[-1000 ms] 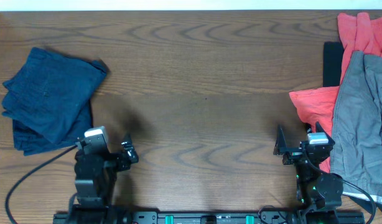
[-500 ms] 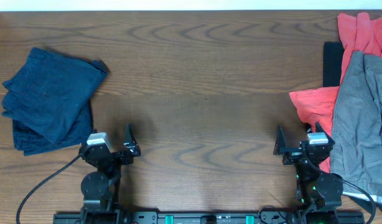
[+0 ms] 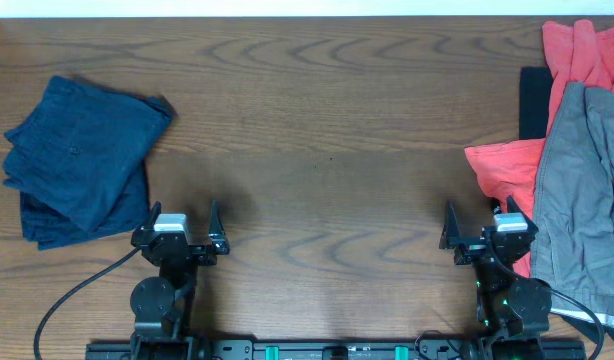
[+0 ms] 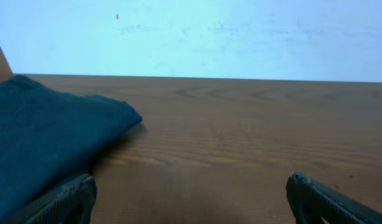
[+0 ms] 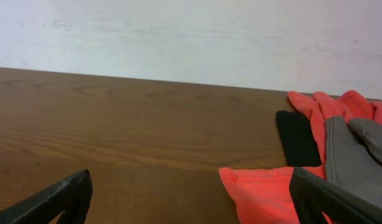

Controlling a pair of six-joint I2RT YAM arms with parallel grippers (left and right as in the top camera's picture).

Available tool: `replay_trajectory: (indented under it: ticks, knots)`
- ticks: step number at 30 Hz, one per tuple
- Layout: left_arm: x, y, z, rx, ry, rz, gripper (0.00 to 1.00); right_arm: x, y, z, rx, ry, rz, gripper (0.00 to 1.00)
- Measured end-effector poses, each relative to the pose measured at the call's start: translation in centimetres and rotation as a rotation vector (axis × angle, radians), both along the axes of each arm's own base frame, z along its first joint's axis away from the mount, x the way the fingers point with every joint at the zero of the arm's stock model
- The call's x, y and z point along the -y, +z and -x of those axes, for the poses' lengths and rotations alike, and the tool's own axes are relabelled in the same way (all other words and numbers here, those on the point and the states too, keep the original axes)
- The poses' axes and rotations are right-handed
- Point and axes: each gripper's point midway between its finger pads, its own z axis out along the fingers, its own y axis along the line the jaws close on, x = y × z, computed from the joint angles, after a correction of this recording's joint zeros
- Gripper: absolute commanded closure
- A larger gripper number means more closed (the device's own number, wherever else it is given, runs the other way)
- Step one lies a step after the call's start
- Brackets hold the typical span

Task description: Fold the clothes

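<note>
The dark navy shorts (image 3: 79, 160) lie folded in a pile at the table's left; they also show at the left of the left wrist view (image 4: 41, 140). A red garment (image 3: 512, 170) and a grey garment (image 3: 582, 195) lie heaped at the right edge, and both show in the right wrist view, red (image 5: 259, 190) and grey (image 5: 359, 165). My left gripper (image 3: 179, 222) is open and empty, just right of the shorts' near corner. My right gripper (image 3: 477, 222) is open and empty, beside the red garment's near edge.
A black flat item (image 3: 532, 100) lies under the red garment at the far right; it also shows in the right wrist view (image 5: 297, 137). The brown wooden table (image 3: 327, 150) is bare between the piles. A black cable (image 3: 57, 295) trails from the left arm.
My left arm has moved slightly forward and turned straight toward the table's far edge, its jaws now wide apart. The right arm and the garments have not moved.
</note>
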Motion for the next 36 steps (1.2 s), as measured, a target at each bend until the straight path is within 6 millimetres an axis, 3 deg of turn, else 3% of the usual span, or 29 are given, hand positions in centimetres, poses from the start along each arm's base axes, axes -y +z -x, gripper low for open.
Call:
replay_trajectory:
  ticks: [36]
  knots:
    - [0.12, -0.01, 0.0, -0.002, 0.0, 0.062, 0.02, 0.0, 0.01, 0.0, 0.0, 0.0, 0.0, 0.01]
